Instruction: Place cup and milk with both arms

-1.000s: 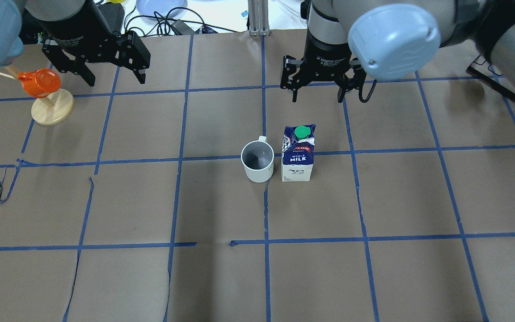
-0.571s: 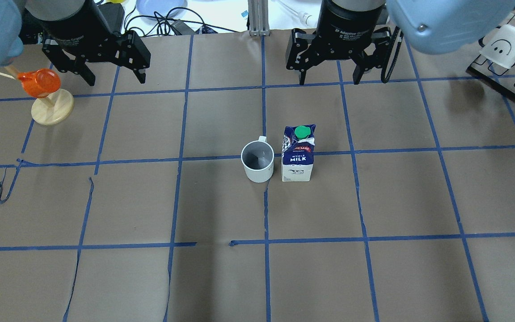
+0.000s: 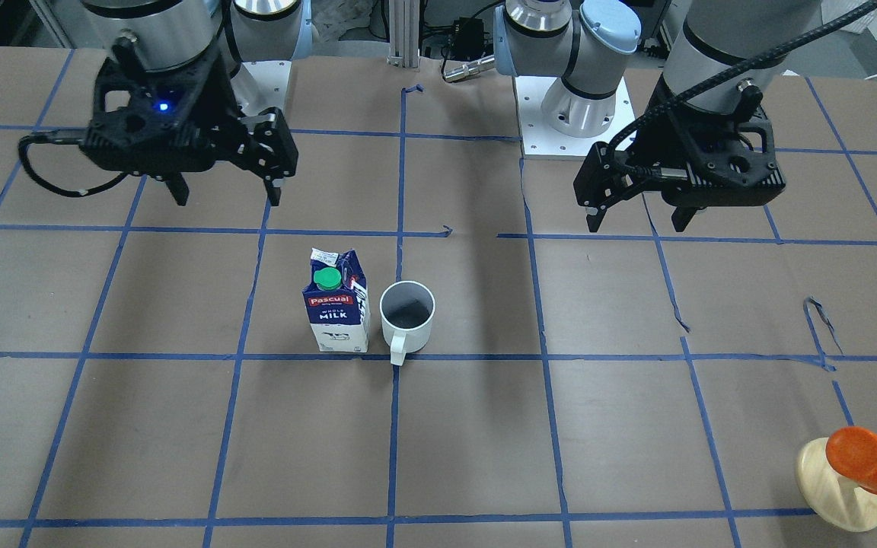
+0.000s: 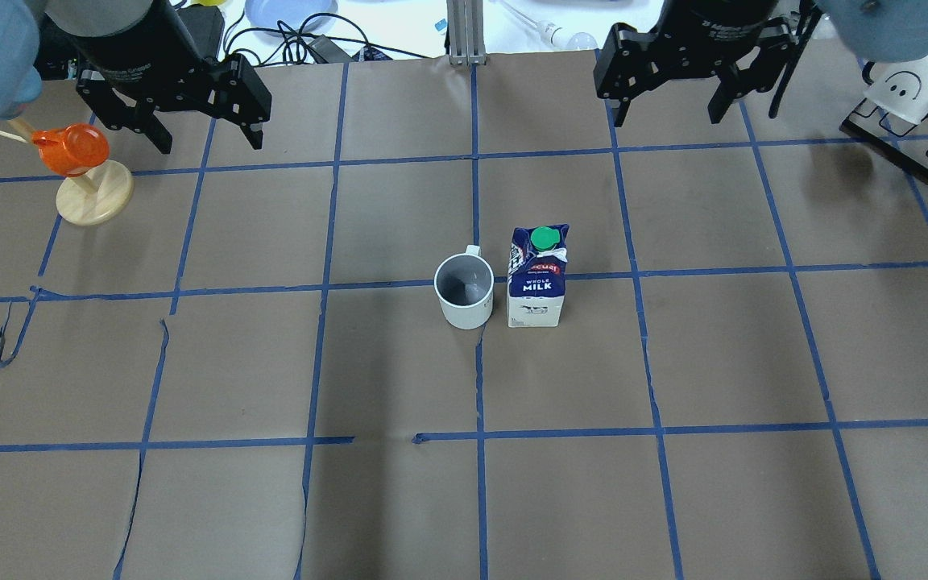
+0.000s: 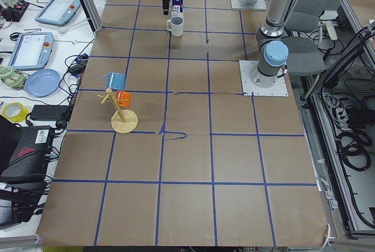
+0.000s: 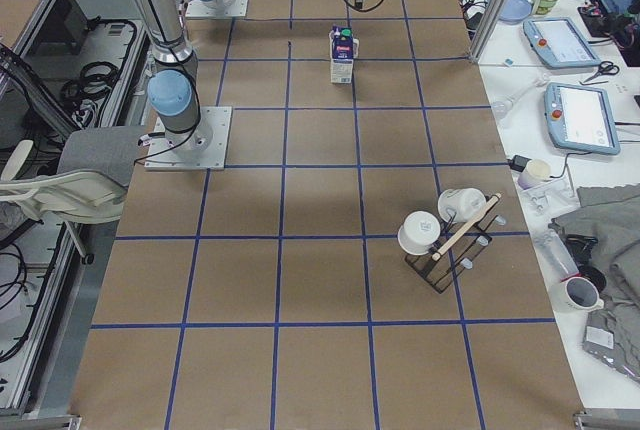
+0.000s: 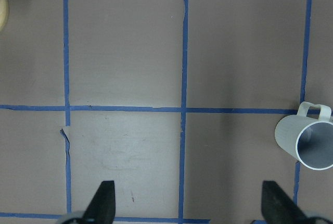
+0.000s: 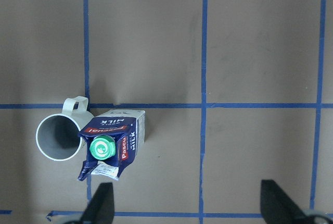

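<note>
The cup stands upright near the middle of the table, with its handle pointing away from the robot. The milk stands just beside it on the robot's right, green cap on top. The left gripper and the right gripper hang up in the air, well apart from both things. Their fingers are spread wide and hold nothing. An orange cup hangs on a wooden stand near the left gripper.
</note>
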{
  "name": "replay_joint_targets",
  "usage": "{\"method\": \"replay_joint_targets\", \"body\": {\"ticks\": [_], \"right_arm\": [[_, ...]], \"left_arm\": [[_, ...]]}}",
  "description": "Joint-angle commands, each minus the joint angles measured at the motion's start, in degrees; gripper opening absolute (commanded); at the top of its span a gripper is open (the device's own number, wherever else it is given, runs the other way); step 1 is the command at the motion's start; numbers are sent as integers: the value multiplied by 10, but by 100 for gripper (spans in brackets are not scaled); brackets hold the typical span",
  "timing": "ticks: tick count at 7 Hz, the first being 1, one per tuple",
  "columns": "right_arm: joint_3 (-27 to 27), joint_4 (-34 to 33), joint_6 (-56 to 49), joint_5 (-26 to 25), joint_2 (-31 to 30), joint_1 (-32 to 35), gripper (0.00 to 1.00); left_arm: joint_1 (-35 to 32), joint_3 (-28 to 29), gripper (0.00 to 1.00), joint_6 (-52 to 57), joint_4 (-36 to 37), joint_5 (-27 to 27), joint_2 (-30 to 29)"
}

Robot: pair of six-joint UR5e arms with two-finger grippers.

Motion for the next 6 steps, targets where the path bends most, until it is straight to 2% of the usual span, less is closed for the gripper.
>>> {"method": "replay_joint_targets", "body": {"ticks": [1,6], "right_arm": [[2,-1,-23,1,-2,-15,100],[2,0,-30,-3,-2,-16,100]], "left_arm": [[0,1,100,0,0,1,0],[-1,0,100,0,0,1,0]]}}
